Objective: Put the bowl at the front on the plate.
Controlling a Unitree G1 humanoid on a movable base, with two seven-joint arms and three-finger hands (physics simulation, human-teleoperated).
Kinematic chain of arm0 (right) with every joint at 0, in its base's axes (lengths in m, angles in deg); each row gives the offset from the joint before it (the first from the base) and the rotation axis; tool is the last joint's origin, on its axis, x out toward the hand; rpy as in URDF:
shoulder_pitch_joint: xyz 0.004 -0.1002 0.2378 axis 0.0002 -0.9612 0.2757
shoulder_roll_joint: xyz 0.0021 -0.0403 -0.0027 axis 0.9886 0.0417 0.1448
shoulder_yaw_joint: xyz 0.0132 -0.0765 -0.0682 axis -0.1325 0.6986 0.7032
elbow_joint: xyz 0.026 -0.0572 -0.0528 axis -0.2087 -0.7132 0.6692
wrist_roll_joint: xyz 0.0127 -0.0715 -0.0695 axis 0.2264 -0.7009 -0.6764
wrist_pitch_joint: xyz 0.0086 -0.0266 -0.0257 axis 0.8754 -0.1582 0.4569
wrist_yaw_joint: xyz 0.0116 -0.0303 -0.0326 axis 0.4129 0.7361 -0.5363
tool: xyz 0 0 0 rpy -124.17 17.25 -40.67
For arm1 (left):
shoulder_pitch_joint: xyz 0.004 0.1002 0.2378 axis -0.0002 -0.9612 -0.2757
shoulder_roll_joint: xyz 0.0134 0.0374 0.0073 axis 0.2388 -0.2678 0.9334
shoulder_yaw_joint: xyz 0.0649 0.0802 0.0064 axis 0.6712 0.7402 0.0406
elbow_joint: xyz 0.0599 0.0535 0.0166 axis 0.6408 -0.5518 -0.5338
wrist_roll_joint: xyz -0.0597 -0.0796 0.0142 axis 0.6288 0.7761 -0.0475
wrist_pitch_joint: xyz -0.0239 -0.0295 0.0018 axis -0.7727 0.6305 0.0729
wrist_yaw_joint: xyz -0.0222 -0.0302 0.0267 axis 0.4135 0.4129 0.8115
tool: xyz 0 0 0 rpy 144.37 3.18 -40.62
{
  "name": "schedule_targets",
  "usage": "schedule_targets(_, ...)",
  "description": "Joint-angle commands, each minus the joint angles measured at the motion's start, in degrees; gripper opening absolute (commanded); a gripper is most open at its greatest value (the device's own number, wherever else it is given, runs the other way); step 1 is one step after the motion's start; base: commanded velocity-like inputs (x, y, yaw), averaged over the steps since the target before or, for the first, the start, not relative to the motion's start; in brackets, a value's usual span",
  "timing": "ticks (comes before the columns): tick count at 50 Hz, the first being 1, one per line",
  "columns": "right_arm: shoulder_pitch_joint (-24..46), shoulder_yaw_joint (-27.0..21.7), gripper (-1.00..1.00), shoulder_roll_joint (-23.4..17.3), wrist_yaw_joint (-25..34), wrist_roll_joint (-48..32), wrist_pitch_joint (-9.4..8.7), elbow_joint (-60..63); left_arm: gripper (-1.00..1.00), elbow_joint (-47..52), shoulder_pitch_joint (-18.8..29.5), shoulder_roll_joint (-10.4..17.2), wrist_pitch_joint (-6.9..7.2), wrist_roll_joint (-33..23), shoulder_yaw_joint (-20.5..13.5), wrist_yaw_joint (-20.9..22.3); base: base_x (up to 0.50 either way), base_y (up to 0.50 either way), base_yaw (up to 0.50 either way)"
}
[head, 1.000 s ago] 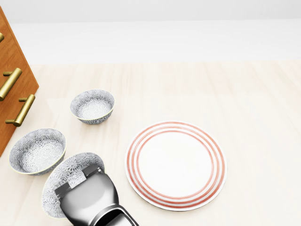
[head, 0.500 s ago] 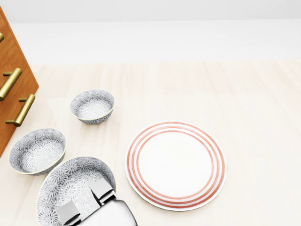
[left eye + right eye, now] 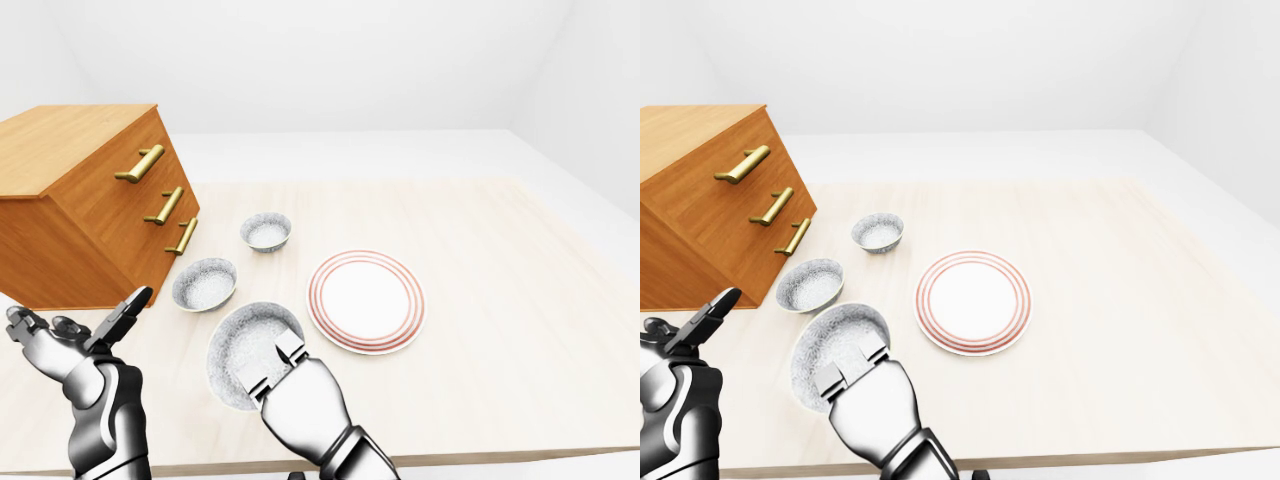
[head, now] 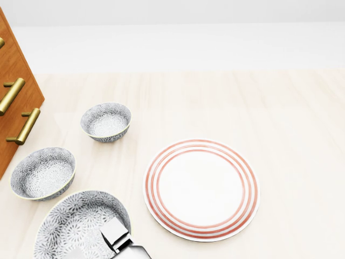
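Right robot hand (image 3: 300, 395) is gripping the front bowl (image 3: 245, 345) by its rim, bowl tilting at its fingertips. Plate (image 3: 366, 301) is lying just up-right of that hand on the worktop (image 3: 500, 300). Left robot hand (image 3: 75, 335) is hanging released.

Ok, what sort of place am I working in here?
Probably a simulated kitchen or dining setup: a pale wooden table with a red-ringed plate and patterned bowls, the nearest bowl in the right hand, plus a wooden drawer chest with brass handles.
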Motion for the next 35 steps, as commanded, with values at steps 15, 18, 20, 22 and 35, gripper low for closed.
schedule_targets(15, -0.74, -6.06, -1.0, -2.21, -3.51, 1.46, 0.0, 4.3, 1.0, -0.03, 0.11, -0.01, 0.0, -0.28, -0.12, 0.0, 0.0, 0.0, 0.0)
schedule_targets(18, -1.52, -7.88, -1.0, -2.74, -4.39, 2.67, 0.0, 5.23, 1.0, 0.32, 0.03, 0.02, 0.0, -0.27, -0.11, 0.0, 0.0, 0.0, 0.0)
schedule_targets(20, -2.09, -9.28, -1.0, -3.46, -4.98, 3.76, 0.0, 6.01, 1.0, -0.71, 0.26, -0.03, 0.0, -0.49, -0.05, 0.0, 0.0, 0.0, 0.0)
schedule_targets(22, -2.54, -10.46, -1.0, -3.85, -5.14, 4.28, 0.0, 7.03, 1.0, -0.66, 0.26, 0.02, 0.0, -0.42, 0.03, 0.0, 0.0, 0.0, 0.0)
schedule_targets(35, -2.96, -18.29, -1.0, -3.3, -4.52, 5.73, 0.0, 9.8, 1.0, -0.05, 0.11, -0.11, 0.0, -0.3, -0.1, 0.0, 0.0, 0.0, 0.0)
